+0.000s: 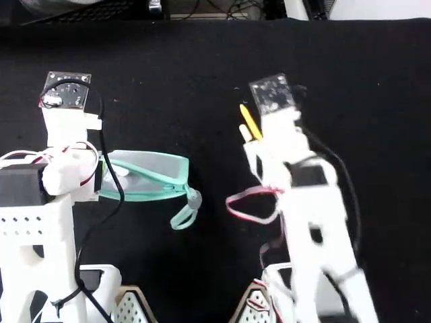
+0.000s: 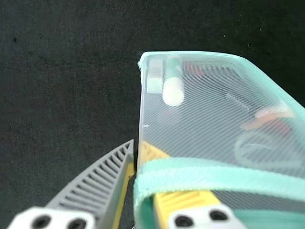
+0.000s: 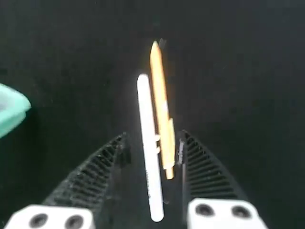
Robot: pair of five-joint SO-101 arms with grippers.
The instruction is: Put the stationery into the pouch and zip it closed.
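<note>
Tabletop (image 1: 202, 60), black, lies under both your arms. Your pouch (image 1: 151, 176), clear with a mint rim, is held up by the left arm. Your left gripper (image 2: 137, 143) is clamped on its edge. Your right gripper (image 3: 153, 138) is partly open above a white pen (image 3: 147, 143) and a yellow pen (image 3: 161, 105), which lie side by side, well apart from the pouch. A white stick (image 2: 172, 90) sits inside the pouch.
</note>
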